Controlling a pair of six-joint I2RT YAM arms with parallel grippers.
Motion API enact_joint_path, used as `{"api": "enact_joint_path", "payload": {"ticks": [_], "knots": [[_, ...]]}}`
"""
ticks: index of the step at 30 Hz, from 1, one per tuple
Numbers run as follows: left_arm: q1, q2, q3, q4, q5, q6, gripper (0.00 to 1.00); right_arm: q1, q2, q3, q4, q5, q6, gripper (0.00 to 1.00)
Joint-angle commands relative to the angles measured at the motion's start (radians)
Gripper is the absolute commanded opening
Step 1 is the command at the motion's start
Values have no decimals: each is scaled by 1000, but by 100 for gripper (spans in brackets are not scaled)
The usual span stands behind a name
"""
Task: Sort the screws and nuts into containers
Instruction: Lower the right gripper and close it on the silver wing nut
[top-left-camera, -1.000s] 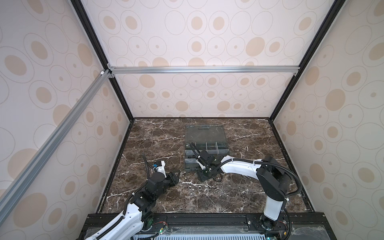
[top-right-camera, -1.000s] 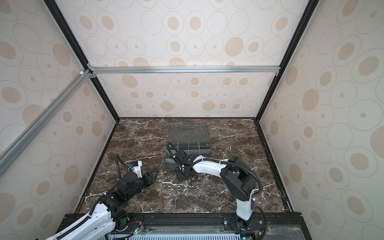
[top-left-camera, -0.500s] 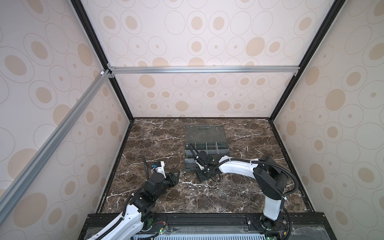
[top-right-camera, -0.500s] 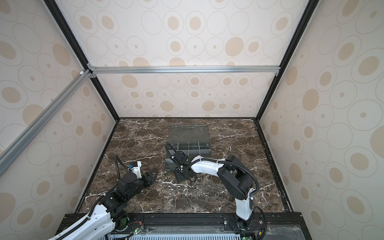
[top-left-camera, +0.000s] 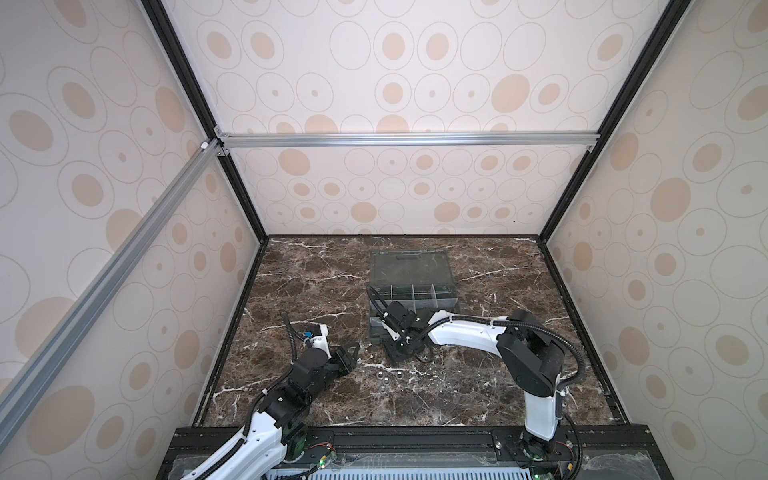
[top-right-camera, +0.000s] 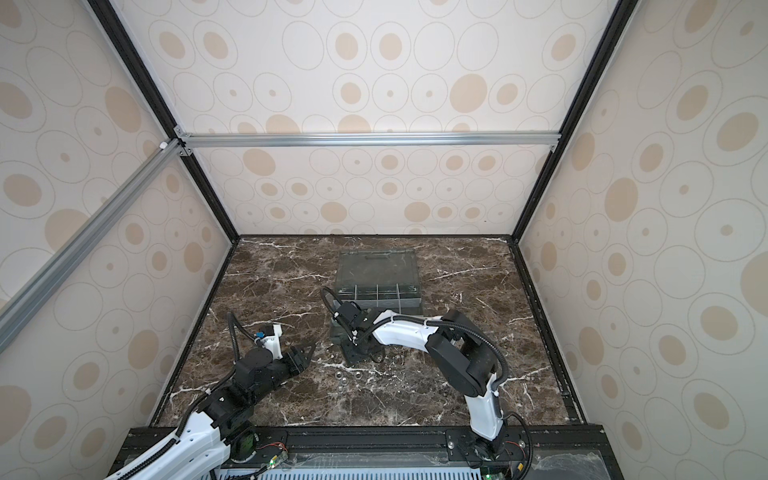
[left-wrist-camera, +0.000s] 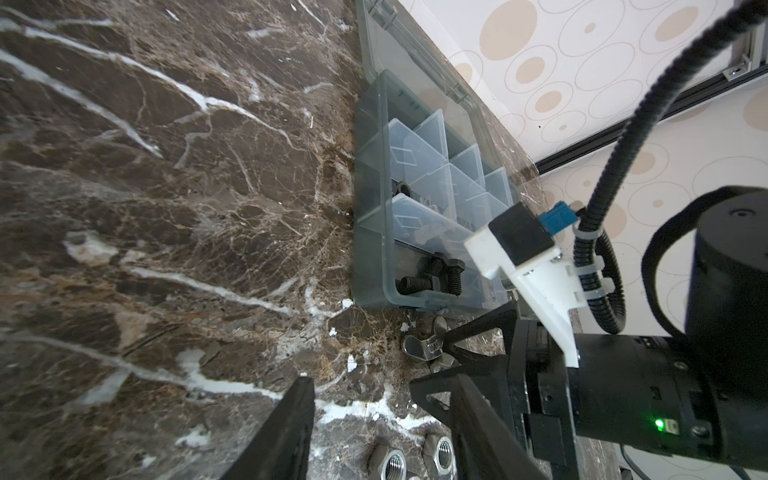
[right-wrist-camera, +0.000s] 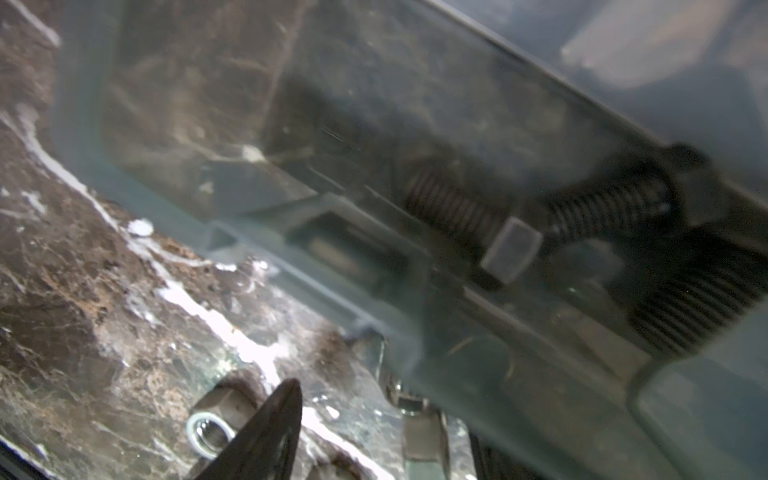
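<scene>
The dark grey organizer box (top-left-camera: 449, 300) (top-right-camera: 411, 298) stands mid-table with its clear lid (top-left-camera: 409, 266) laid open behind it. Through its translucent wall I see black screws (left-wrist-camera: 432, 278) (right-wrist-camera: 457, 203) in a front container. Several silver nuts (top-left-camera: 380, 375) (top-right-camera: 340, 376) (left-wrist-camera: 388, 461) lie loose on the marble in front of it. My right gripper (top-left-camera: 399, 351) (top-right-camera: 357, 353) (right-wrist-camera: 374, 419) is low at the box's front left corner, open, its fingers on either side of a wing nut (left-wrist-camera: 422, 347); a hex nut (right-wrist-camera: 208, 428) lies beside one finger. My left gripper (top-left-camera: 351, 353) (top-right-camera: 305, 351) (left-wrist-camera: 374, 399) hovers open and empty, left of the nuts.
The marble table (top-left-camera: 316, 282) is closed in by patterned walls on three sides. A black rail (top-left-camera: 415, 436) runs along the near edge. A dark nut (left-wrist-camera: 402, 189) lies in another compartment of the box.
My right gripper has shifted a little to the left along the box's front. The left arm has not moved.
</scene>
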Motion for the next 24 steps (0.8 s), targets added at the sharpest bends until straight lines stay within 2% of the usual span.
{"api": "enact_joint_path", "payload": {"ticks": [1, 12, 24], "knots": [[7, -12, 6, -11, -9, -14, 53, 15, 52, 21, -1, -4, -34, 66], [7, -35, 5, -25, -17, -17, 53, 59, 72, 39, 1, -44, -97, 66], [7, -34, 7, -27, -16, -19, 53, 65, 65, 60, -45, 47, -60, 66]]}}
